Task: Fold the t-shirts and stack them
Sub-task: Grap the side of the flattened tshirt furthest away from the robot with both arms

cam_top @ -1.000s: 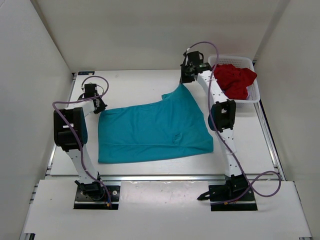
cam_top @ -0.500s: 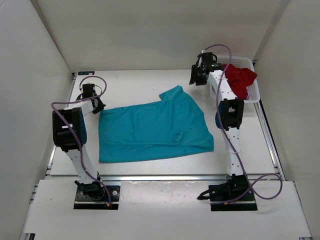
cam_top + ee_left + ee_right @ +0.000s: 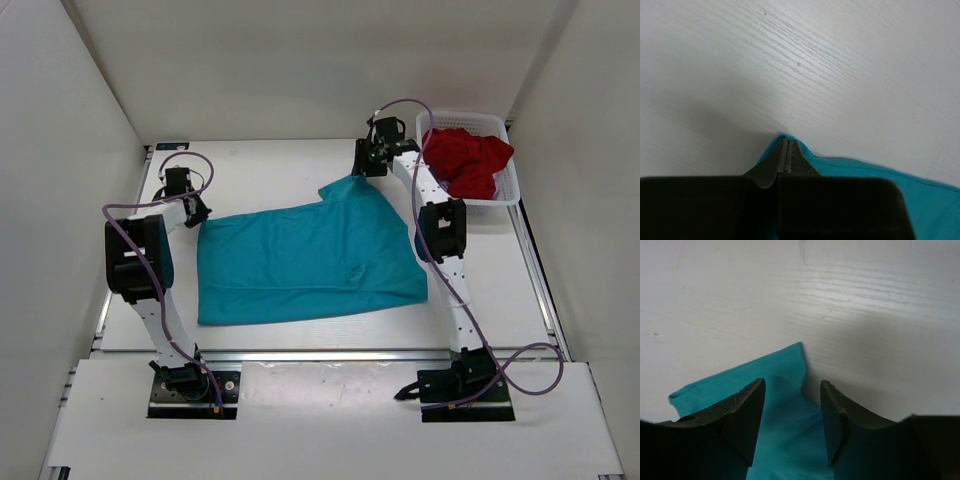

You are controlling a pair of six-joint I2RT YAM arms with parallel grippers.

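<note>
Returned, right fingers [image 3: 742,412] straddle corner of teal shirt [image 3: 786,371].

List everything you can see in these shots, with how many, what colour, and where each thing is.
teal t-shirt: one, teal, spread flat across the middle of the table
dark red t-shirt: one, dark red, bunched up inside the basket
basket: one, white mesh, far right corner of the table
table: one, white, under everything
left gripper: one, black, shut on the teal t-shirt's far left corner
right gripper: one, black, open, with its jaws on either side of the teal t-shirt's far right corner, next to the basket
</note>
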